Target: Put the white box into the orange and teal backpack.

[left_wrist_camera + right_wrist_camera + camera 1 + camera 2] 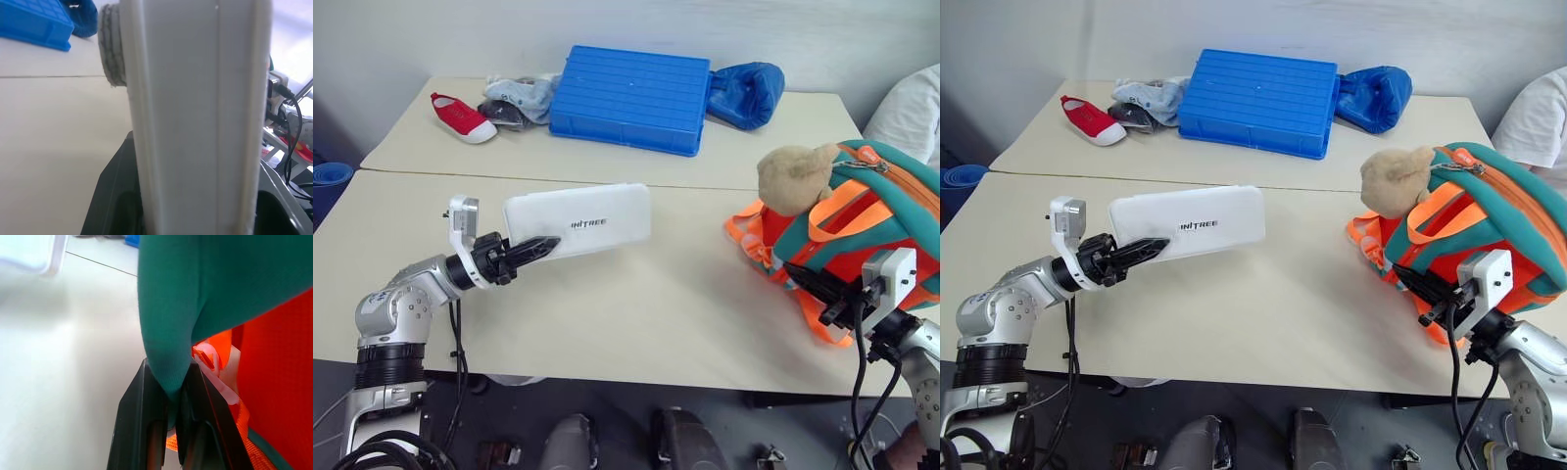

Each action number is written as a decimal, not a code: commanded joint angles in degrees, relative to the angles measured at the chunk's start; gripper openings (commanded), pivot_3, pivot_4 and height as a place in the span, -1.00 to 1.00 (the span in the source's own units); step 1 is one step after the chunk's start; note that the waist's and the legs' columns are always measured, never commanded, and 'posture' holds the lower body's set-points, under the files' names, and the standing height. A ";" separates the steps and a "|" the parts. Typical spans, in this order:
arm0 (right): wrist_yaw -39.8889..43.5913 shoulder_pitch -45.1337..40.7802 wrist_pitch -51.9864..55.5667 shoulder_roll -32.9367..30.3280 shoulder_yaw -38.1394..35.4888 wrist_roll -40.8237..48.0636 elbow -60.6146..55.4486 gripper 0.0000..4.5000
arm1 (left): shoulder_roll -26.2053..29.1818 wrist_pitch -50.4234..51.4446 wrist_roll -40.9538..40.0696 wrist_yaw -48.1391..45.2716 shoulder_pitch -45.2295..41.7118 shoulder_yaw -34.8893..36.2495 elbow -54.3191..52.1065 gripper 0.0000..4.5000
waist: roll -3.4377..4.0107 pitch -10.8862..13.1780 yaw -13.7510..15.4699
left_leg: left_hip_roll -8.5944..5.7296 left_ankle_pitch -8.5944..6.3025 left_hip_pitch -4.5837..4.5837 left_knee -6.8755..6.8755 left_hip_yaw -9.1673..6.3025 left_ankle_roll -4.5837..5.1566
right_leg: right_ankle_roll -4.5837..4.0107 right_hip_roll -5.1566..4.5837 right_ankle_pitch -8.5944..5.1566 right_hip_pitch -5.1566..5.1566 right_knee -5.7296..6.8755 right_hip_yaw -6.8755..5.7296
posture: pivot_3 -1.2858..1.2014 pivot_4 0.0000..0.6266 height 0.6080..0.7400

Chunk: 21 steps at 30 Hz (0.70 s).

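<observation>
The white box (582,223) hangs lifted off the table on the left, lettered lid facing me, with my left gripper (543,245) shut on its near end. In the left wrist view the box's edge (195,122) stands between the black fingers. The orange and teal backpack (871,215) stands on the table at the right, a tan plush bear (795,176) at its upper left. My right gripper (803,277) is at the backpack's lower front. Its fingers (146,406) are shut on a fold of the teal trim (195,293).
A ribbed blue crate (631,98) lies at the back of the far table, with a dark blue bag (746,93) to its right. Grey clothes (519,98) and a red shoe (462,117) lie to its left. A person's white sleeve (911,113) shows at the right edge.
</observation>
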 commanded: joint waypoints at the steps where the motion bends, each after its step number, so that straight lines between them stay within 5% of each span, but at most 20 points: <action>1: -0.85 -0.96 -0.58 0.70 0.04 1.09 -3.54 -0.98 | 0.42 -1.06 -0.64 -1.19 -0.86 1.00 -1.70 -0.32 | 0.00 0.00 -0.08 | 0.00 0.00 0.00 0.00 0.00 0.00 | 0.00 0.00 0.00 0.00 0.01 0.01 | 0.03 -0.52 1.00; 14: -2.73 -12.84 20.41 2.18 18.65 26.30 -23.34 -0.98 | 1.45 -3.69 2.57 3.29 -4.12 3.91 7.84 -0.32 | -0.01 0.01 -0.63 | 0.11 -0.01 0.01 -0.17 -0.02 -0.01 | -0.08 0.10 -0.04 -0.15 0.09 -0.02 | 0.03 -0.52 1.00; 21: 0.54 -6.81 30.21 -12.19 12.18 41.22 -25.72 -0.98 | 0.86 -4.17 0.08 5.07 -2.06 8.69 5.24 -0.32 | -0.19 0.03 -0.21 | 0.01 -0.22 -0.25 -0.03 -0.16 0.35 | 0.00 -0.15 0.00 -0.12 -0.24 -0.14 | 0.03 -0.52 1.00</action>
